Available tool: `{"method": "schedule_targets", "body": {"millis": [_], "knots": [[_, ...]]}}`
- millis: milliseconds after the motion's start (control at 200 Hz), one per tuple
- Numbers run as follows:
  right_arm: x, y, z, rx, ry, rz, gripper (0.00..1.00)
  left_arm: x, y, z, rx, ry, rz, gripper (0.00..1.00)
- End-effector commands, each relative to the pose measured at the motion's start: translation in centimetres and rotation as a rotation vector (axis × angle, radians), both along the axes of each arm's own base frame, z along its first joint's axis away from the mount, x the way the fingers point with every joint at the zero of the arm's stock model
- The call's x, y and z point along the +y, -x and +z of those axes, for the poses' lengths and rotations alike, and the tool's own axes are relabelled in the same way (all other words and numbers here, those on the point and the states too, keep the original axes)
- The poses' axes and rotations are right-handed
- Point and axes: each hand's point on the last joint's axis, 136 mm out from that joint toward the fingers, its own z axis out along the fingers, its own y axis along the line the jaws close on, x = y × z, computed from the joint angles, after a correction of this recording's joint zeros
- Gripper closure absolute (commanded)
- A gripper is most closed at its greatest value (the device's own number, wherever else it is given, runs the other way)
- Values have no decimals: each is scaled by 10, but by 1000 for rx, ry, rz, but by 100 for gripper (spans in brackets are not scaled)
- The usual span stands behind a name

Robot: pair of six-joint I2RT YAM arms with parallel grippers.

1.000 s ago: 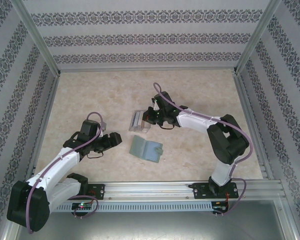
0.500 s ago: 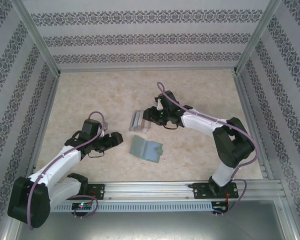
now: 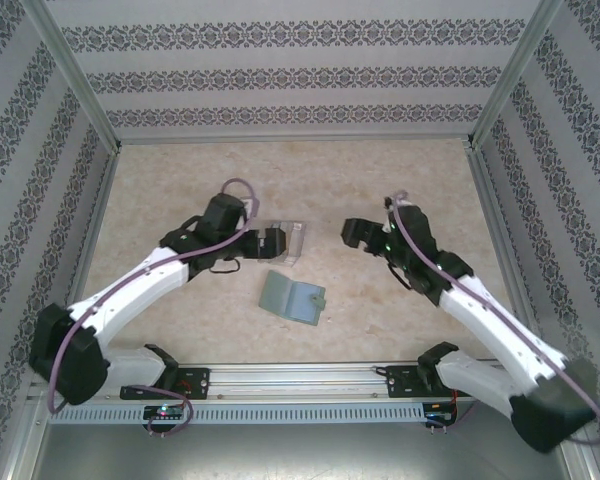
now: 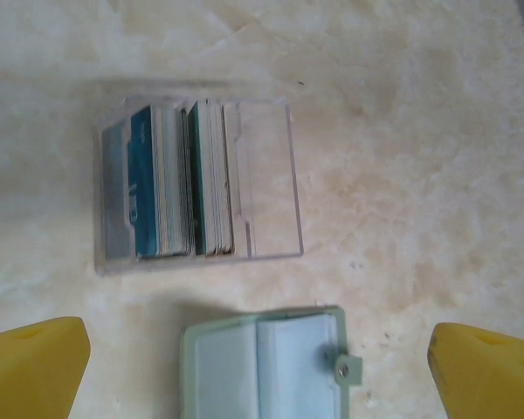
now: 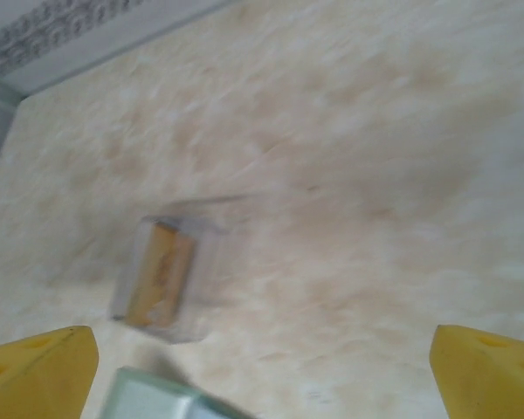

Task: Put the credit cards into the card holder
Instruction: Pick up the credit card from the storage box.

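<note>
Plastic stand (image 4: 196, 179) beyond the wallet (image 4: 262, 367) holds the cards (image 4: 170, 183); my left gripper (image 3: 270, 243) and right gripper (image 3: 355, 232) gape empty, so I'd pinch one card's top edge squarely.

Stand: we see a clear slotted stand (image 4: 264, 175) on the marbled table (image 4: 419, 131).
Cards: credit cards (image 4: 170, 183) stand on edge in its left part, a blue face outermost.
Card holder: the sage-green card holder (image 4: 262, 362) lies open just below the stand, not touching it, with its snap tab (image 4: 345, 369) at the right.
Left gripper: we note the left gripper (image 4: 258, 374) spread wide and holding nothing, with its yellow fingertips (image 4: 31, 367) at both lower corners.
</note>
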Motion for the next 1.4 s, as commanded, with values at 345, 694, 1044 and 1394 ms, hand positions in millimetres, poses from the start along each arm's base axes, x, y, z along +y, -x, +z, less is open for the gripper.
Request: {"method": "schedule_targets", "body": {"millis": [345, 694, 1044, 1394], "knots": [[-102, 43, -23, -189, 311, -255, 2, -26, -31, -49, 52, -368, -7, 0], [-112, 48, -31, -190, 313, -283, 2, -40, -41, -64, 60, -523, 2, 0], [-114, 50, -35, -173, 294, -290, 2, -15, -49, -66, 57, -597, 100, 18], [-112, 51, -36, -177, 275, -278, 2, -12, -53, -91, 98, -587, 71, 38]]}}
